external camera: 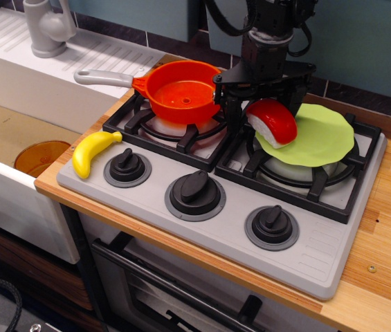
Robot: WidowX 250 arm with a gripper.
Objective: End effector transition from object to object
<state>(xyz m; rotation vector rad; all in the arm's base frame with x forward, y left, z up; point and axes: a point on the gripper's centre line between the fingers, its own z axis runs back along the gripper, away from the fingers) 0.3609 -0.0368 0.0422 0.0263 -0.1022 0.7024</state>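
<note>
My black gripper (264, 111) hangs from a bulky black wrist with dark cables over the back of the toy stove, between the two rear burners. Its jaws stand wide apart. The left finger (232, 114) points down just right of the orange pan (181, 91). A red-and-white toy food piece (273, 121) lies on the left edge of a light green plate (323, 135), in the gap between the fingers and partly hiding the right one. I cannot tell whether the fingers touch it.
A yellow toy banana (91, 151) lies at the stove's front left corner. Three black knobs (195, 190) line the front of the grey stove (320, 249). A white sink (15, 83) with a grey tap (46, 28) is at left.
</note>
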